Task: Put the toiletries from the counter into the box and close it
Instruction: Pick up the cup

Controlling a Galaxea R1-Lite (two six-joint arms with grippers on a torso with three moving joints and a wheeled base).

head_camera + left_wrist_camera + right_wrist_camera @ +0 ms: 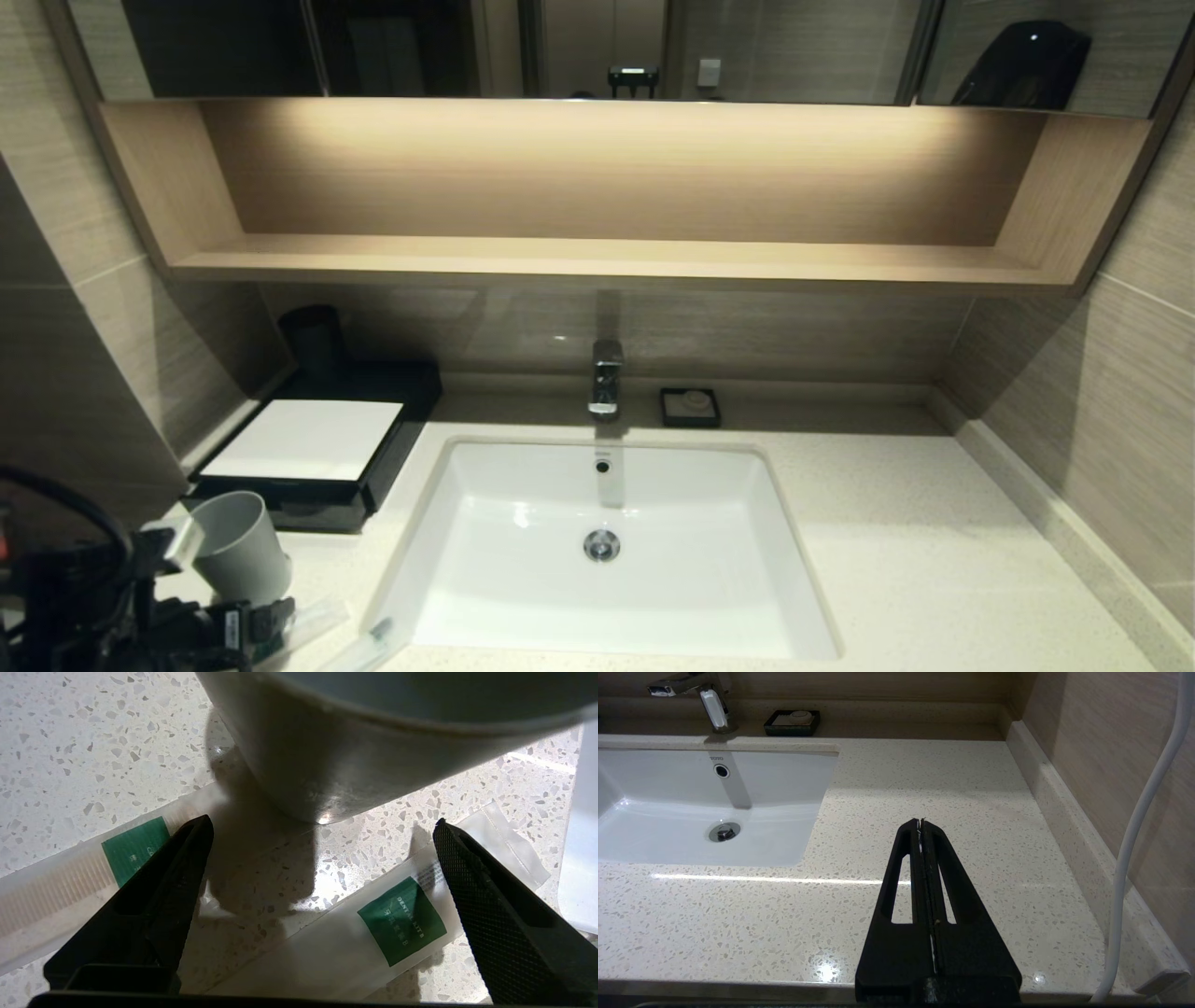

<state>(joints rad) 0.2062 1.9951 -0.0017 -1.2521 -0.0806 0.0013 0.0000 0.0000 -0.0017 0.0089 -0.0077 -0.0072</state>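
Left gripper (pixel 322 826) spread wide, empty, over toiletries (pixel 402 919) beside cup (pixel 327 765).

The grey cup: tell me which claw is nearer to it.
Left. The left claw hangs open right beside the grey cup, over the packets on the counter. The right claw is shut, over bare counter on the sink's far side.

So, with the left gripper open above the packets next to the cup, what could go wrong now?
1. The left gripper hangs close to the grey cup; going down, it may knock the cup over.
2. Two packets lie between the open fingers, so it may pinch both or neither.
3. The box looks closed, so nothing can go in yet.

The right gripper rests shut over the counter.
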